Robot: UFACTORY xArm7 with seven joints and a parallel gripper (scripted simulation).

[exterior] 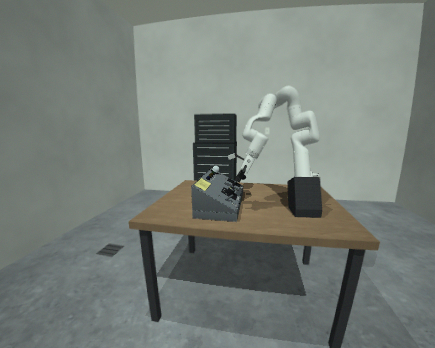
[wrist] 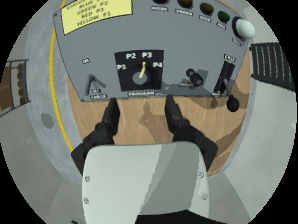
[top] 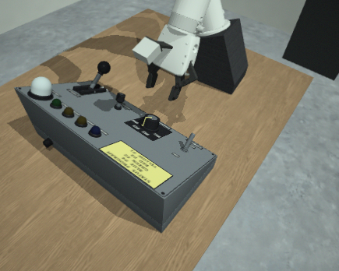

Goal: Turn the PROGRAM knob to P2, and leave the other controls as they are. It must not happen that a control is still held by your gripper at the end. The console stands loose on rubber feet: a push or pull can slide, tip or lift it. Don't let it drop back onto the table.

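The grey console (top: 113, 144) stands on the wooden table. Its black PROGRAM knob (top: 150, 122) sits on a black plate with small labels; in the wrist view the knob (wrist: 141, 76) has a yellow pointer line aimed up, near the P3 label. My gripper (top: 164, 87) is open and empty. It hovers above and behind the console's back edge, apart from the knob. In the wrist view the two black fingers hang over the table just short of the console. In the exterior view the gripper (exterior: 242, 175) is above the console (exterior: 217, 197).
On the console are a ball-topped lever (top: 99, 75), a small black knob (top: 120, 98), a metal toggle switch (top: 188, 143), a white dome (top: 41, 86), several coloured buttons (top: 75, 116) and a yellow label (top: 135, 163). The black robot base (top: 222, 54) stands behind.
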